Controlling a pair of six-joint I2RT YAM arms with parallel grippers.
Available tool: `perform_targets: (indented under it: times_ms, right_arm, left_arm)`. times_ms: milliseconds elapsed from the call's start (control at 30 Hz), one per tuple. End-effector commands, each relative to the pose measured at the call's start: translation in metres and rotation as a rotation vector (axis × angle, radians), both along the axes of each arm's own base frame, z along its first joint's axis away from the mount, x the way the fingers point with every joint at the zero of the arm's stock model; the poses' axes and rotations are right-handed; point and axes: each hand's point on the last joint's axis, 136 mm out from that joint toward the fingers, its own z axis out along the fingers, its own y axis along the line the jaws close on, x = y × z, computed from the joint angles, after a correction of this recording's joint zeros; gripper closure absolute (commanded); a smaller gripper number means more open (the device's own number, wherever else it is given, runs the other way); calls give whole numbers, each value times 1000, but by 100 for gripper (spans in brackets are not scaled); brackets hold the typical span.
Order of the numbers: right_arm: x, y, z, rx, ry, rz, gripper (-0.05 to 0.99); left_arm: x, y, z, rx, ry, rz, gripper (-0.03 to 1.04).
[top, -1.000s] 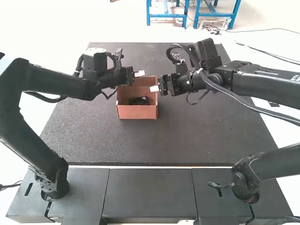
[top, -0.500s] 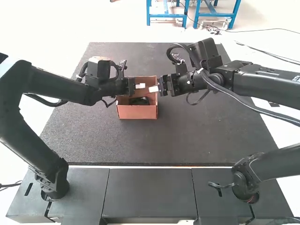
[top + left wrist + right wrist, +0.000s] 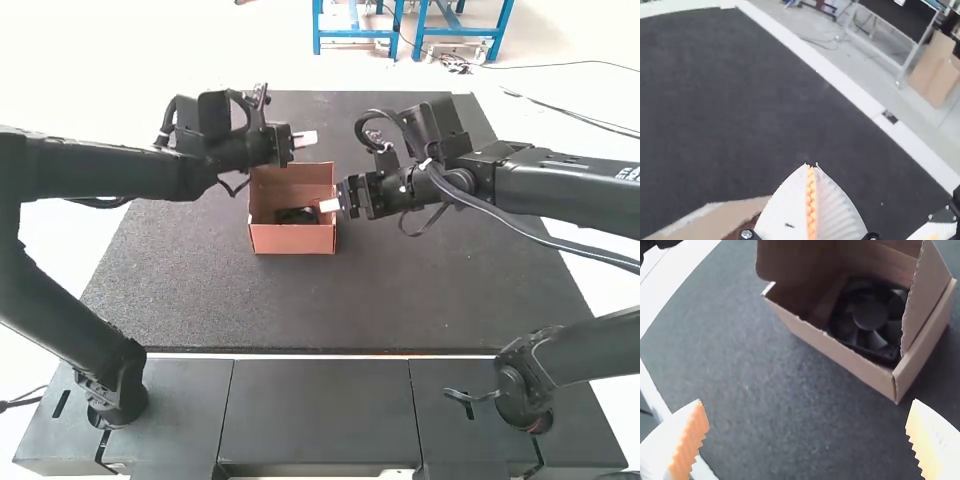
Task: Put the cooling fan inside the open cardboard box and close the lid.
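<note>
The cooling fan (image 3: 293, 214) lies inside the cardboard box (image 3: 291, 238) mid-bench, so that step looks done. The right claw (image 3: 329, 202), spread, hangs beside its right wall. The lid (image 3: 292, 176) still needs closing; over it, the left claw (image 3: 303, 138) is pressed together.

The left arm (image 3: 100, 175) and the right arm (image 3: 560, 185) are matte black, with thick rounded links and round joints, and each stands on a black round base (image 3: 112, 392). Thin black cables (image 3: 362, 127) loop at the wrists. The left end effector (image 3: 305, 138) has white ribbed fingers (image 3: 832, 210) with orange toothed pads (image 3: 811, 200) and a small screw (image 3: 746, 234). The right end effector (image 3: 328, 203) has the same colours.
</note>
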Motion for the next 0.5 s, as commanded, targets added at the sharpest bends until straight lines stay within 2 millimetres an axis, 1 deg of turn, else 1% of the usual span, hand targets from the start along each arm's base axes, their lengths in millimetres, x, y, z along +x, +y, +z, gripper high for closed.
perform_targets:
  times_ms: [0,100,200,267,333,467]
  right_arm:
    - [-7,4,8,36,-4,18,2]
    - [-7,5,8,41,5,19,2]
    - [-8,5,8,41,7,20,2]
    - [-7,5,9,44,6,19,2]
    - [-8,6,9,47,8,22,2]
    - [-7,5,10,52,11,23,2]
  left_arm:
    - [24,14,28,-29,-61,64,98]
    - [55,35,7,1,-37,130,98]
    - [73,49,-23,67,-26,166,98]
    - [76,52,-43,99,-1,166,98]
    - [75,51,-62,139,16,158,98]
    - [65,51,-86,174,52,142,98]
